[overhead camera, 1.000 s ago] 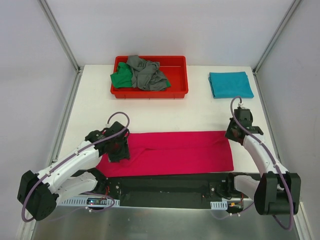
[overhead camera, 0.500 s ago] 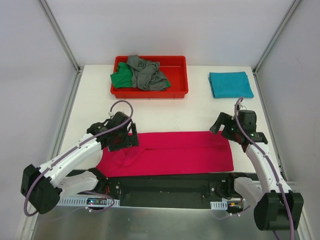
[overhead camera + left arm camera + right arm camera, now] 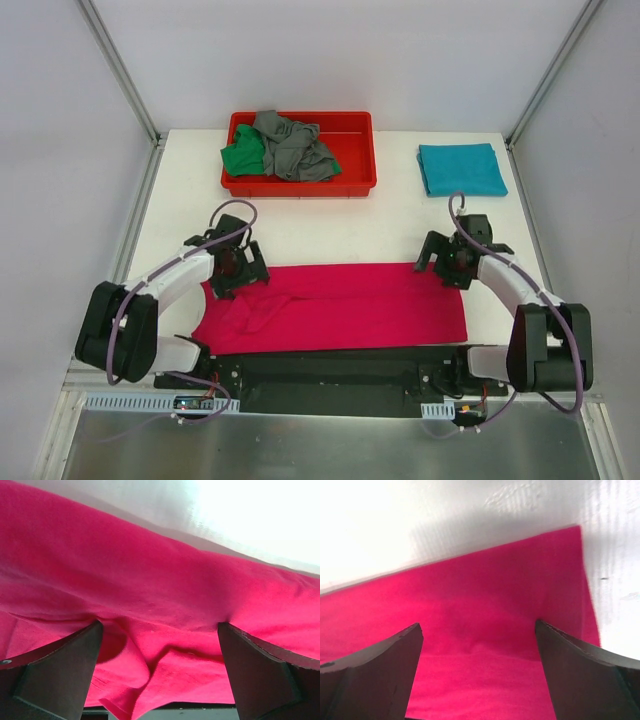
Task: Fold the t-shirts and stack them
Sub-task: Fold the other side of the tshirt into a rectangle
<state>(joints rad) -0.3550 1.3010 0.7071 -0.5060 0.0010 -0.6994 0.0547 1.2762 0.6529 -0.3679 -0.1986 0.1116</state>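
Pink shirt (image 3: 335, 305) folded into 1 long band, flat on the white table (image 3: 350, 225), near the arm bases and running left to right. Left end rumpled, with a loose fold; right end smooth and square-cornered.

Left gripper (image 3: 238, 270) over the far left corner of that band, spread wide and gripping nothing. Through the left wrist camera: 2 dark fingers (image 3: 55, 675) far apart, with wrinkled pink cloth lying between and below them, not pinched. Whether the tips touch the cloth: cannot tell.

Right gripper (image 3: 447, 262) at the far right corner of the band, likewise wide open and empty. Through the right wrist camera: 2 fingers (image 3: 375, 675) set either side of smooth cloth near its corner, with bare table beyond the edge.

Teal shirt (image 3: 460, 168) folded into a neat rectangle at the far right of the table, well apart from the pink band.

Red tray (image 3: 300, 186) at the far middle of the table. Inside it, green shirt (image 3: 241, 158) bunched at the left end and spilling over the rim. Just beside and touching, grey shirt (image 3: 293, 147) crumpled in a heap.
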